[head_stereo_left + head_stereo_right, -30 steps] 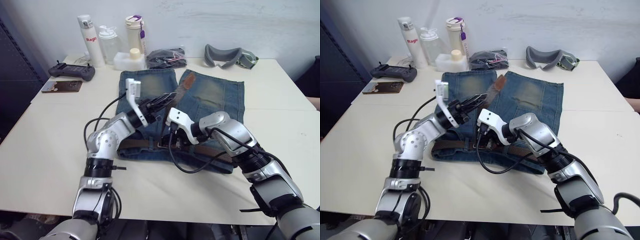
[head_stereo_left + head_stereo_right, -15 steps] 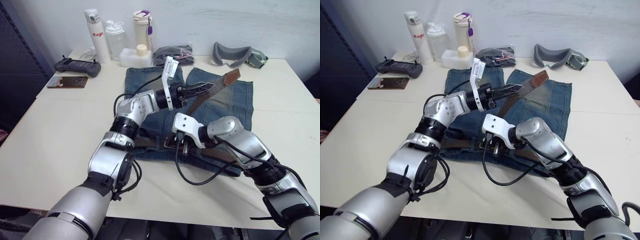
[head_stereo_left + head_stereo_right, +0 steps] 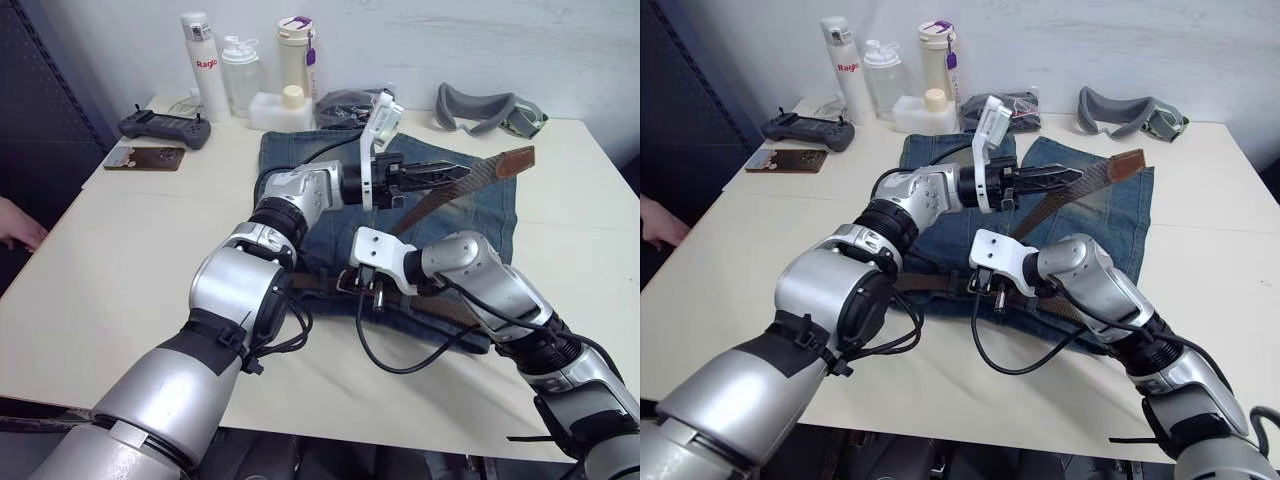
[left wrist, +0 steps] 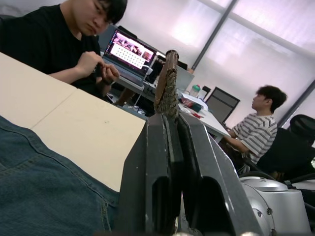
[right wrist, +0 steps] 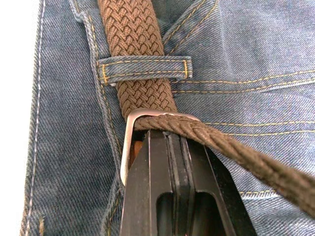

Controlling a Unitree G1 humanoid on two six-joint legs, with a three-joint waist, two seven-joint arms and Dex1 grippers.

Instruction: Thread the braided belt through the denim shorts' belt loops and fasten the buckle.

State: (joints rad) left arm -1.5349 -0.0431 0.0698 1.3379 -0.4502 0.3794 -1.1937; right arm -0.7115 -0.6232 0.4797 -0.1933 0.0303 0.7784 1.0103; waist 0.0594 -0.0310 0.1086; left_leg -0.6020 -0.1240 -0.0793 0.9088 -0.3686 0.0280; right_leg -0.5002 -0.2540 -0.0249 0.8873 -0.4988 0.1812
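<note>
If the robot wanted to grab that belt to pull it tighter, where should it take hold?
Probably on the free stretch of the braided belt, short of the leather tip, pinching its flat faces from above. That part is lifted clear of the denim shorts; the left gripper grips there now. Near the buckle it lies flat under a belt loop.

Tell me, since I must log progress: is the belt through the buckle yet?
Through. The right wrist view shows the belt leaving the buckle beside a loop; the left tool holds it taut. Pin: cannot tell.

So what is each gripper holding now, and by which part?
The left gripper pinches the belt near its leather tip. The right gripper is shut at the buckle.
</note>
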